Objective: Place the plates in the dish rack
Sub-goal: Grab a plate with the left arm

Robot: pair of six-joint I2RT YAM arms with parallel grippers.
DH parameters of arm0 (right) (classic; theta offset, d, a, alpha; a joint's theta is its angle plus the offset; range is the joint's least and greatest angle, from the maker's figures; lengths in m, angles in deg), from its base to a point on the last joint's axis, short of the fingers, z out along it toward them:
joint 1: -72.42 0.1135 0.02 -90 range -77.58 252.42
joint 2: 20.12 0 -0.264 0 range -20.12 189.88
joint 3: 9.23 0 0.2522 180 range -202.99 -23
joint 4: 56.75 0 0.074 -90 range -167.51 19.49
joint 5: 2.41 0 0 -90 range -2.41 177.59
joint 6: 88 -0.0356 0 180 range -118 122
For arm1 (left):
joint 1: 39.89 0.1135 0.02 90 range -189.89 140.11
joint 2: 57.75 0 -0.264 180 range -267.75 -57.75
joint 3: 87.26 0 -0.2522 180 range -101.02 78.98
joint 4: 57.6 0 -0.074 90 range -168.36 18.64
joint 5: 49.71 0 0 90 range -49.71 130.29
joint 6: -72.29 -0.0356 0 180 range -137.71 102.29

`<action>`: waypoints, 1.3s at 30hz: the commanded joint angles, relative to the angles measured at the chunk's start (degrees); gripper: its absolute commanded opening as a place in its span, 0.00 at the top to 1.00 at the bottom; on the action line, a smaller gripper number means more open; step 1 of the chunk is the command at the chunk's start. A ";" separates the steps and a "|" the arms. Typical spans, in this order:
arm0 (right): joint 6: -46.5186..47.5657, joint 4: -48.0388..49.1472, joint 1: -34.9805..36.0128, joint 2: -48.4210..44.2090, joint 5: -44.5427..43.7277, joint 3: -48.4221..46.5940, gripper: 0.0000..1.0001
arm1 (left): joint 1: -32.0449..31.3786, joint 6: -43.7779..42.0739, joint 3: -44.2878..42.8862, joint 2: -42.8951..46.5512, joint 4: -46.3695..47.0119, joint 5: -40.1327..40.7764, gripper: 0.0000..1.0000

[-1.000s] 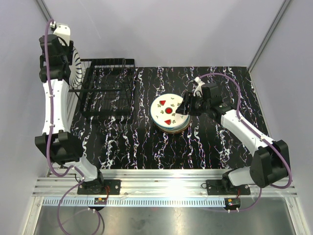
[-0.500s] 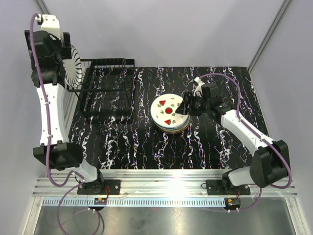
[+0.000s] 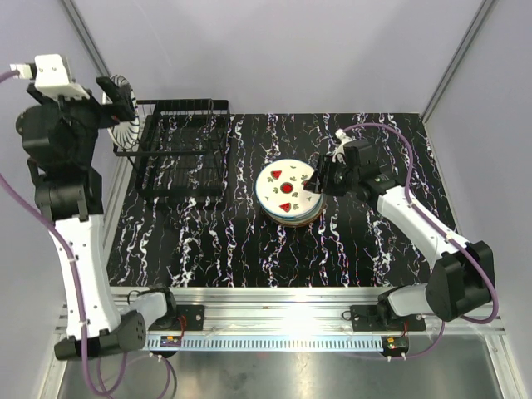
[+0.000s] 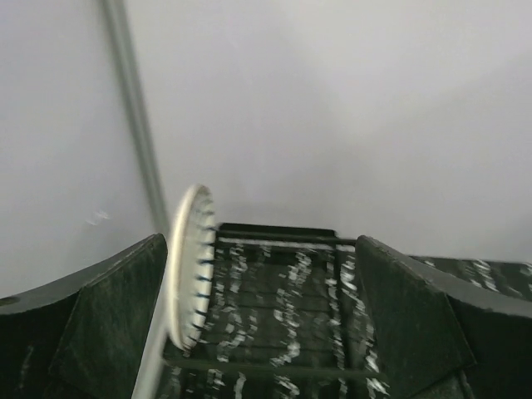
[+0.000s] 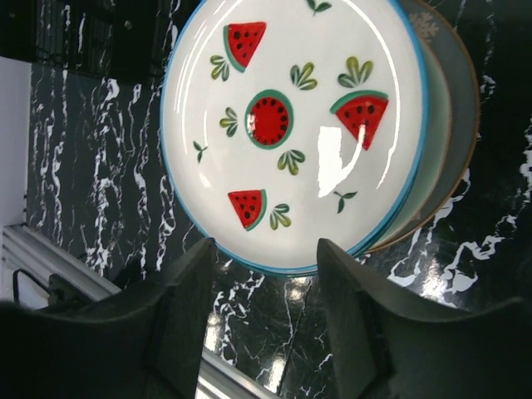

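Left wrist view has the left hand (image 4: pixel 259 249) spread wide, with nothing between its fingers (image 4: pixel 116 316). Just ahead of it, nearer the left finger, the striped plate (image 4: pixel 191 266) stands upright on its edge at the left end of the dish rack (image 4: pixel 278 312). Blur hides whether the plate sits in a slot. From above, this hand hangs raised, just above and beside that plate, clear of its rim.

The right hand (image 5: pixel 266 332) is low over the counter (image 3: pixel 216 249), its fingers parted and gripping nothing. The near rim of the watermelon plate (image 5: pixel 291 133) lies just in front of the gap between them. That plate tops a stack (image 3: pixel 289 208) well apart from the rack, on the far side of the right hand from its arm's base. Beneath it, a pale green plate (image 5: pixel 440 125) and a brown-rimmed plate (image 5: pixel 474 104) peek out on the right finger's side.
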 commanded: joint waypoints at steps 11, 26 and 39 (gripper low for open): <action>-6.97 2.13 -5.10 -0.94 -1.21 3.61 0.45 | -18.37 2.50 19.85 5.59 0.77 -2.42 0.01; -12.42 8.99 -6.51 5.13 2.32 4.59 0.43 | -35.17 -4.19 39.27 6.20 9.45 12.39 0.01; -13.65 3.19 -6.51 10.84 -4.62 -0.51 0.54 | -36.67 -2.87 41.57 7.97 10.26 18.54 0.01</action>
